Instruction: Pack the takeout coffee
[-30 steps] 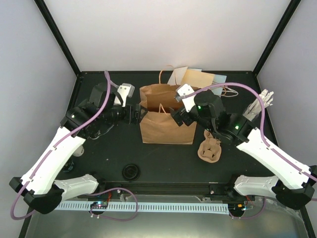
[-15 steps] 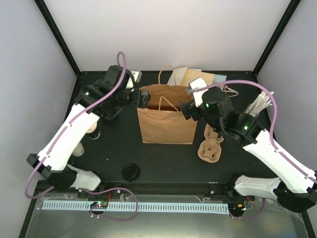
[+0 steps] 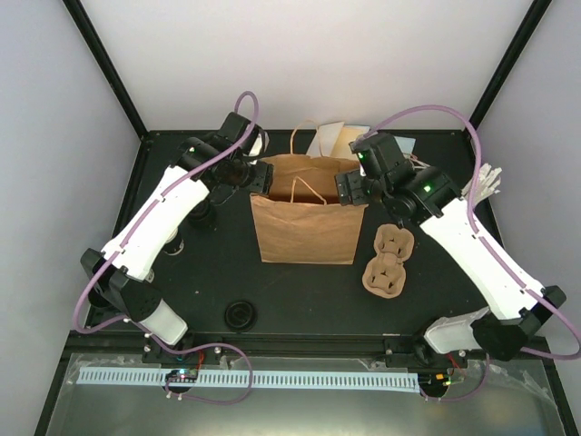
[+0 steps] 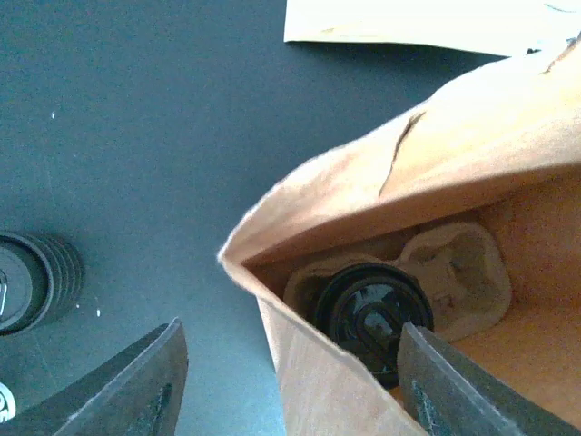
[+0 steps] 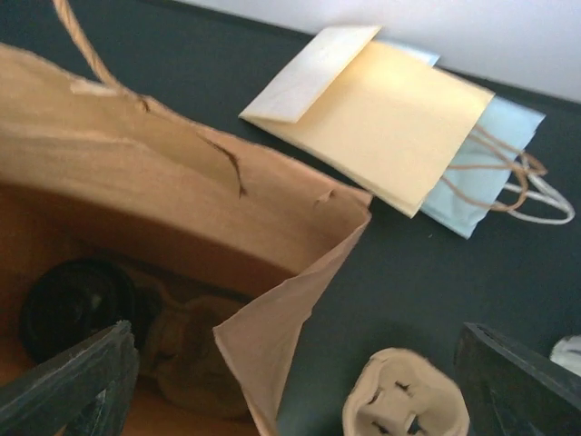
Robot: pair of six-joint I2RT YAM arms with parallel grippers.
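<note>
Your left gripper (image 4: pixel 290 331) hangs over the left far corner of the brown paper bag (image 3: pixel 304 227) with its jaws wide, one finger outside the bag wall and one over the inside, pinching nothing. Your right gripper (image 5: pixel 295 331) stands just as wide over the right far corner of the bag's mouth, also empty. Straight below both, at the bottom of the bag, the bagged cup (image 4: pixel 374 313) sits upright in a pulp carrier (image 4: pixel 454 263), only its black lidded top showing. The paper bag is what I judge the coming move to turn on; the loose cup stands upright on the table (image 3: pixel 300 291) outside the bag, toward the table's left edge, well apart from the bag wall. That puts it off to the outer side of your left gripper, long axis vertical, so the left arm is clearly the nearer one (the right would have to cross over the bag). A spare carrier (image 3: pixel 388 263) lies just beside the bag's right side, flat paper bags (image 5: pixel 390 118) lie along the far edge, and a loose lid (image 3: pixel 241 315) sits near the near edge. No brand, label or writing can be read on anything.
</note>
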